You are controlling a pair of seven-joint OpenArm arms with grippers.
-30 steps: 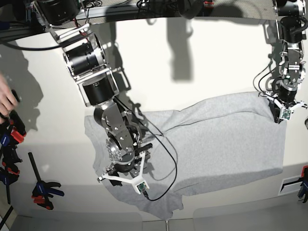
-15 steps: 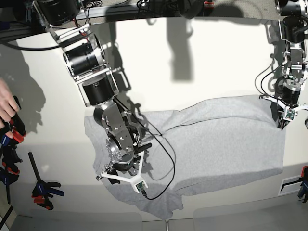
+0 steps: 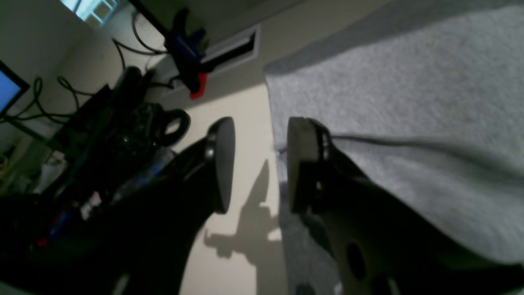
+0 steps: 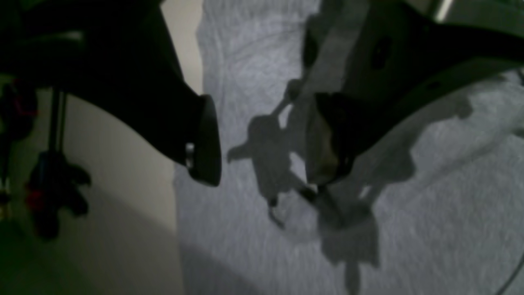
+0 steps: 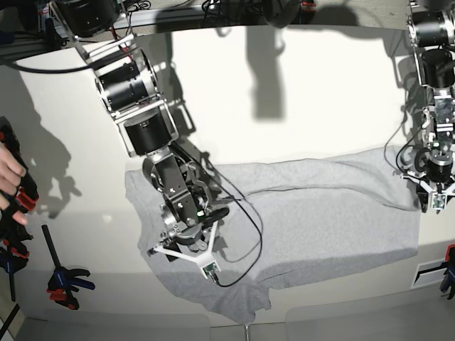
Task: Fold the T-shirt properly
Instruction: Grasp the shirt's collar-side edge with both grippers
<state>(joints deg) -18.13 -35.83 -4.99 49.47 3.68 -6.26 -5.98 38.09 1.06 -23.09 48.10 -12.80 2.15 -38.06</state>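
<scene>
The grey T-shirt (image 5: 320, 213) lies spread plain side up on the pale table (image 5: 298, 106), rumpled at its left end. My left gripper (image 5: 434, 202) hovers at the shirt's right edge. In the left wrist view this left gripper (image 3: 258, 164) is open with bare table between its fingers; the shirt's edge (image 3: 368, 94) lies beside the right finger. My right gripper (image 5: 183, 257) hangs over the shirt's left part. In the right wrist view the right gripper (image 4: 262, 143) is open above the cloth (image 4: 254, 246), holding nothing.
Black clamps (image 5: 64, 284) and a person's hand (image 5: 8, 174) are at the table's left edge. A blue and red clamp (image 5: 449, 273) and a slotted plate (image 5: 429, 273) sit at the right edge. A black cable (image 5: 250, 220) trails over the shirt.
The left gripper has moved the shirt's far right corner toward the near side, then opened and let go of it. That corner now lies lower and flatter. The right arm barely moved.
</scene>
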